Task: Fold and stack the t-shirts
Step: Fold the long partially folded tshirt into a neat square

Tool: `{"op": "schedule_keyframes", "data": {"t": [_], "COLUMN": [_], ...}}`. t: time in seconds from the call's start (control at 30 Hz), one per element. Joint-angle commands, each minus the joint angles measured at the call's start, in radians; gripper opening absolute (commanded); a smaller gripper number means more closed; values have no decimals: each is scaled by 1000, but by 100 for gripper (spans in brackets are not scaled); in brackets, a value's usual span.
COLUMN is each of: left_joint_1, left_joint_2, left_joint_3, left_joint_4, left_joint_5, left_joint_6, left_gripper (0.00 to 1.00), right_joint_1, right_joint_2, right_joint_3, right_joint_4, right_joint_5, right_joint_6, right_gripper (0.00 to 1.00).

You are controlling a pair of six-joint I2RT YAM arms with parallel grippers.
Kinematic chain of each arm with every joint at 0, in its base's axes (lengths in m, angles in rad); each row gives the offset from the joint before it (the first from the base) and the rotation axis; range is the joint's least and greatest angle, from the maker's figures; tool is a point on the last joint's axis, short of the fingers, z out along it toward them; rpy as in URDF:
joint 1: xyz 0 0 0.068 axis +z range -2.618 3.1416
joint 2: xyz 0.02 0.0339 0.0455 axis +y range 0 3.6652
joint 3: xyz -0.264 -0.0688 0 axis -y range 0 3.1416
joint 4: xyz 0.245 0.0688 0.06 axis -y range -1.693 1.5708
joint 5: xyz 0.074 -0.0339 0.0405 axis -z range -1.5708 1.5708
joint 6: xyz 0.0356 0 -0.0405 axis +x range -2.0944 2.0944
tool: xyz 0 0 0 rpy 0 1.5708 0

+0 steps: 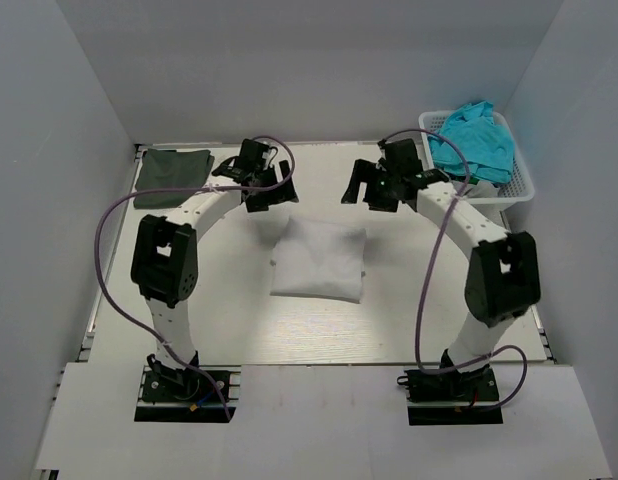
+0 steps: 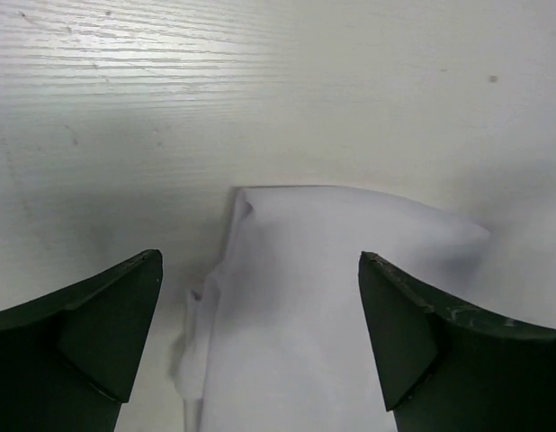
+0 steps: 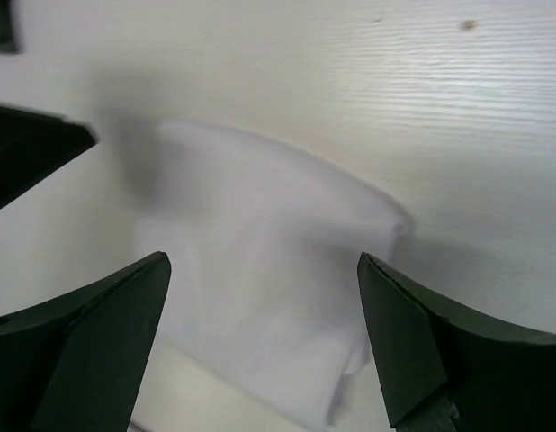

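Both my arms (image 1: 164, 260) arch inward, left gripper (image 2: 260, 261) and right gripper (image 3: 264, 261) spread above the white t-shirt (image 1: 319, 260). White table (image 1: 239, 335), grey walls (image 1: 49, 150).

Open table (image 1: 229, 320) ran all round the folded white shirt (image 1: 319, 260) at frame centre. Above its far edge hung the left gripper (image 1: 261, 187) and the right gripper (image 1: 369, 188), jaws apart, with a gap between the two. A green shirt (image 1: 172, 178) filled the upper left corner and a basket (image 1: 509, 193) of blue cloth (image 1: 474, 140) the upper right

No readable text, label or number anywhere.
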Motion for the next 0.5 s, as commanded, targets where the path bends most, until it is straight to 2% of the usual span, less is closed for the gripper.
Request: {"op": "schedule_keyframes", "data": {"t": [0.0, 0.07, 0.27, 0.47], "left_joint_1": [-13, -13, -31, -18], "left_joint_2": [-146, -158, -121, -54], "left_joint_3": [-67, -149, -328, -404], "left_joint_4": [27, 116, 245, 216], "left_joint_5": [111, 258, 407, 323], "left_joint_6": [-53, -76, -124, -94], "left_gripper": [100, 100, 100, 100], "right_joint_1": [22, 31, 23, -12], "right_joint_2": [-103, -108, -36, 41], "right_joint_3": [-143, -222, -342, -436], "right_joint_4": [132, 205, 385, 480], "right_joint_5": [-257, -338, -443, -406], "right_joint_6": [81, 124, 196, 211], "right_gripper": [90, 90, 90, 90]}}
